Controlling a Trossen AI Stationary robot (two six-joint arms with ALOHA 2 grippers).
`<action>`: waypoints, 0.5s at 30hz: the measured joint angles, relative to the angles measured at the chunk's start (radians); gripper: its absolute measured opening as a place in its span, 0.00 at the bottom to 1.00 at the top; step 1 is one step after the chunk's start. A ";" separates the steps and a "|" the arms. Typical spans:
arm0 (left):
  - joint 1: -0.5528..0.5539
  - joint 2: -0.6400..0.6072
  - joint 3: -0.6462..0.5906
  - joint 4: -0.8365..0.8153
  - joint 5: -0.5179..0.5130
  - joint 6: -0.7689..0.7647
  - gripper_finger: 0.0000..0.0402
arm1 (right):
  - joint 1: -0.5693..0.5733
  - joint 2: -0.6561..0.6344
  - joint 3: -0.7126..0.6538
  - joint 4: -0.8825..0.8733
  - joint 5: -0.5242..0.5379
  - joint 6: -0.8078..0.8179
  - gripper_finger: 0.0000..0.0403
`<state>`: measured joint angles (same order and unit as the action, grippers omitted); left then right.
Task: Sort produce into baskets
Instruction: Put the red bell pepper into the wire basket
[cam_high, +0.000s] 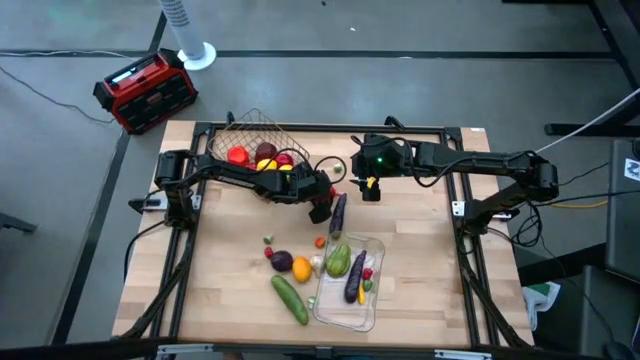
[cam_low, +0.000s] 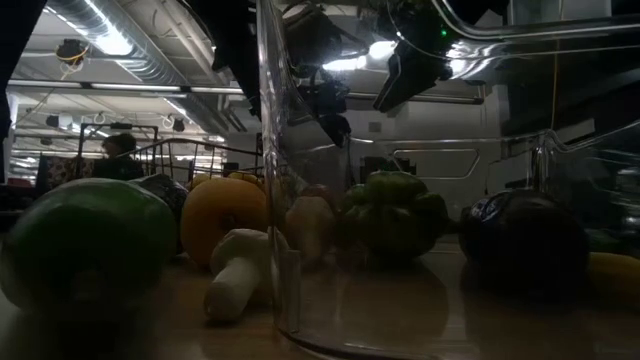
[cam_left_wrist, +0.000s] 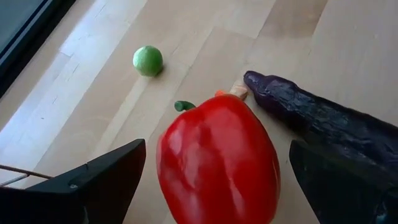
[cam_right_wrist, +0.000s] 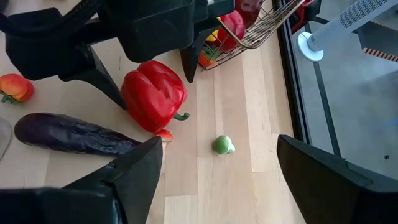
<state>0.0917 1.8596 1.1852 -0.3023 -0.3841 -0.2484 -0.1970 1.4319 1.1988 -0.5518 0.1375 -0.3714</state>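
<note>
The left gripper (cam_right_wrist: 152, 78) straddles the red pepper (cam_right_wrist: 153, 93) with fingers spread wide, not clamped, on the table (cam_high: 420, 300) just beside a long purple eggplant (cam_right_wrist: 74, 134) and near the wire-mesh basket (cam_high: 262, 135), while the right gripper (cam_high: 372, 190) hovers released close by.

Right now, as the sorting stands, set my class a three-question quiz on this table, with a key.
1. True or false: the left gripper has its open fingers either side of the red pepper.
2. What long purple thing lies beside that pepper?
3. Where is the small green ball: A in the wire basket, B on the bare table, C in the clear tray?

Key: 1 true. 2 the eggplant. 3 B.
</note>
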 joint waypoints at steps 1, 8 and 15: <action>0.000 0.000 0.000 0.000 0.002 0.002 0.98 | 0.000 0.000 0.000 0.000 0.000 0.000 0.78; -0.008 0.001 0.019 -0.007 0.026 -0.017 0.98 | 0.000 0.000 0.000 0.000 0.000 0.000 0.78; -0.026 0.002 0.056 -0.003 0.017 -0.004 0.98 | 0.000 0.000 0.000 0.000 0.000 0.000 0.78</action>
<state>0.0661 1.8614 1.2411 -0.3057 -0.3671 -0.2520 -0.1970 1.4319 1.1988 -0.5518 0.1375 -0.3714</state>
